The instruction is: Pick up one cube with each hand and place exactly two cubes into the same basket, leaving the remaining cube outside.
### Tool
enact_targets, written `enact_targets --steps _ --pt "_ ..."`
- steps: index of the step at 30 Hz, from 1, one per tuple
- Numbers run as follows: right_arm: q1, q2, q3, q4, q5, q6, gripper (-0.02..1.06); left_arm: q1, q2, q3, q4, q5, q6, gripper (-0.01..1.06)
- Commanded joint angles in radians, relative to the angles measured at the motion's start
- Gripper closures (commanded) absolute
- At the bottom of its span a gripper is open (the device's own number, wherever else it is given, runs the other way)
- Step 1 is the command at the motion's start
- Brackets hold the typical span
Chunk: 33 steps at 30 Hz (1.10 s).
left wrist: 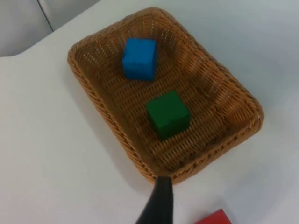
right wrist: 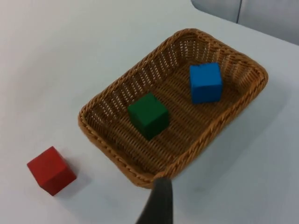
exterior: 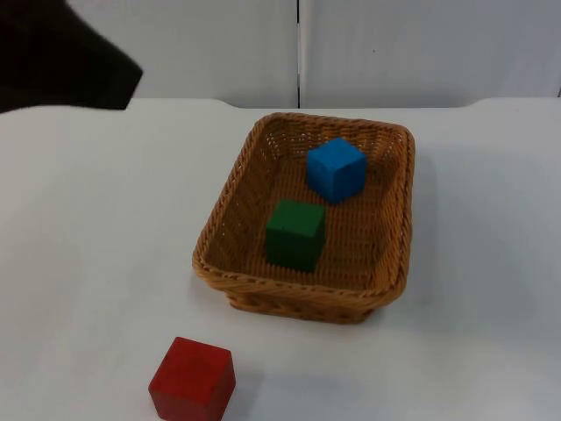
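A: Inside the wicker basket point(exterior: 396, 202) you already have two cubes. The blue cube point(exterior: 336, 169) sits toward the far end by the partition wall; the green cube point(exterior: 295, 233) sits toward the near end. They are close to each other but apart, and both rest flat on the woven floor.

B: And the third one?

A: The red cube point(exterior: 192, 381) is on the white table point(exterior: 79, 263), outside the basket, well off its near left corner. By my reading that is the one you leave alone.

B: Where are the claws?

A: The left arm point(exterior: 61, 53) is pulled up at the far left corner. One black fingertip point(left wrist: 158, 203) of the left gripper overlaps the basket's rim in its own wrist view, but is high above the table; one fingertip point(right wrist: 156, 201) of the right gripper does likewise in its own view. I cannot tell whether either claw is open or closed. Nothing is seen held.

B: Which relation matters?

A: The basket's long axis runs away from you. The red cube lies on the left arm's side, so keep that arm clear of it.
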Motion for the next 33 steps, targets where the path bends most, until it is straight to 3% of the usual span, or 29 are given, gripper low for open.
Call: enact_targets --steps 1,9,21,30,33 --pt "0.008 -0.063 0.039 0.005 -0.009 -0.008 0.32 -0.002 -0.060 0.029 -0.016 -0.006 -0.008 0.28" --pt "0.008 -0.262 0.141 0.005 -0.003 0.008 0.32 -0.002 -0.229 0.047 -0.029 0.033 -0.008 0.28" --pt "0.008 -0.558 0.230 0.005 0.104 0.067 0.32 -0.002 -0.488 0.047 -0.025 0.211 -0.035 0.28" --pt "0.008 -0.734 0.266 0.002 0.203 0.085 0.32 -0.002 -0.665 0.047 0.095 0.281 -0.184 0.28" --pt "0.008 -0.794 0.290 0.002 0.229 0.095 0.32 -0.002 -0.726 0.047 0.160 0.348 -0.233 0.28"
